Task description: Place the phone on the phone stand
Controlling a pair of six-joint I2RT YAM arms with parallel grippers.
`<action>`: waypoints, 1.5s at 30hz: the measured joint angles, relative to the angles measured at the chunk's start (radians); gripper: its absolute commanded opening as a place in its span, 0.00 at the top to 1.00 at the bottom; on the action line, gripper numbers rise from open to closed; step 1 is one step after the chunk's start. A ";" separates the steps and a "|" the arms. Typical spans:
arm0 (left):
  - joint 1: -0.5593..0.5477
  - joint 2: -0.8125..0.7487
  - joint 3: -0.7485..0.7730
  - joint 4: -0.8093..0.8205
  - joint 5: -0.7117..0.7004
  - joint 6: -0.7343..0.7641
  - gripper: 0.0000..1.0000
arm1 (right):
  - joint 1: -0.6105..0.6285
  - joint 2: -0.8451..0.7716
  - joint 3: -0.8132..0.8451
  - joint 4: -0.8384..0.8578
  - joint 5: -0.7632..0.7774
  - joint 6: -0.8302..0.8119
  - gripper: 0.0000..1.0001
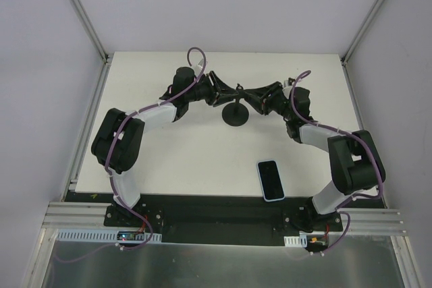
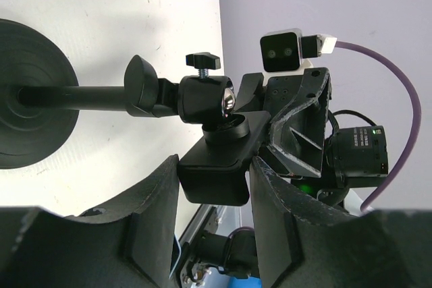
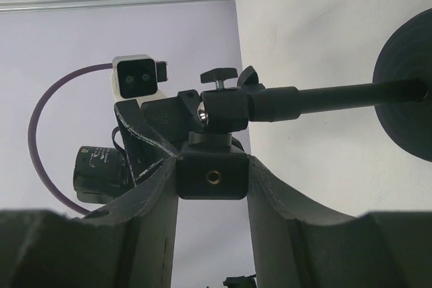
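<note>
**Matt black, with a few glints**

The phone stand [image 1: 235, 114] is matt black (base, stem and cradle alike). Its ball joint [image 2: 209, 99] looks smoother and carries a shiny metal spot. The thumbscrew thread [image 2: 200, 67] is bare grey metal, and a brass-coloured insert [image 3: 213, 177] sits in the cradle. The left gripper [image 2: 214, 180] is dull black plastic, faintly grainy. The phone [image 1: 271, 180] has a glossy black screen and a smooth pale-blue case edge. The table [image 1: 196, 160] is matt white, and the rails [image 1: 74, 218] are bare aluminium.

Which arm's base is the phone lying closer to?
The right arm's base: the phone lies flat just beside it at the table's near edge, while the left arm's base is much farther off.
</note>
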State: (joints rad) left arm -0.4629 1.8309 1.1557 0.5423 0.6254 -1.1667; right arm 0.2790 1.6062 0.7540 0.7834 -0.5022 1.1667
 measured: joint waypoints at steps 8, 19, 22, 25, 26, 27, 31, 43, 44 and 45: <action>0.006 -0.001 0.002 -0.006 -0.005 0.005 1.00 | 0.000 0.047 -0.004 0.089 0.000 0.014 0.99; 0.015 -0.025 -0.013 -0.030 -0.028 0.012 1.00 | 0.011 0.107 -0.010 0.207 0.004 0.045 0.99; 0.020 -0.027 -0.015 -0.030 -0.028 0.014 1.00 | 0.016 0.119 -0.010 0.230 0.011 0.056 0.99; 0.020 -0.029 -0.016 -0.032 -0.030 0.015 1.00 | 0.019 0.127 -0.014 0.252 0.020 0.070 0.99; 0.020 -0.029 -0.016 -0.032 -0.030 0.016 1.00 | 0.019 0.129 -0.016 0.258 0.022 0.074 0.99; 0.020 -0.030 -0.016 -0.032 -0.030 0.016 0.95 | 0.020 0.132 -0.017 0.266 0.023 0.077 0.97; 0.027 -0.030 -0.016 -0.032 -0.027 0.015 0.48 | 0.020 0.146 0.004 0.269 0.006 0.063 0.57; 0.087 -0.122 -0.127 -0.063 -0.023 0.043 0.01 | -0.003 0.084 0.112 -0.121 -0.067 -0.231 0.04; 0.093 -0.129 -0.129 -0.065 -0.023 0.045 0.01 | -0.008 0.058 0.103 -0.155 -0.074 -0.257 0.04; 0.103 -0.147 -0.138 -0.071 -0.022 0.055 0.01 | -0.014 0.029 0.094 -0.195 -0.083 -0.291 0.04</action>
State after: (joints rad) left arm -0.3599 1.6836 1.0180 0.4717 0.6037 -1.1122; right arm 0.2653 1.6356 0.8478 0.5888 -0.5854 0.8753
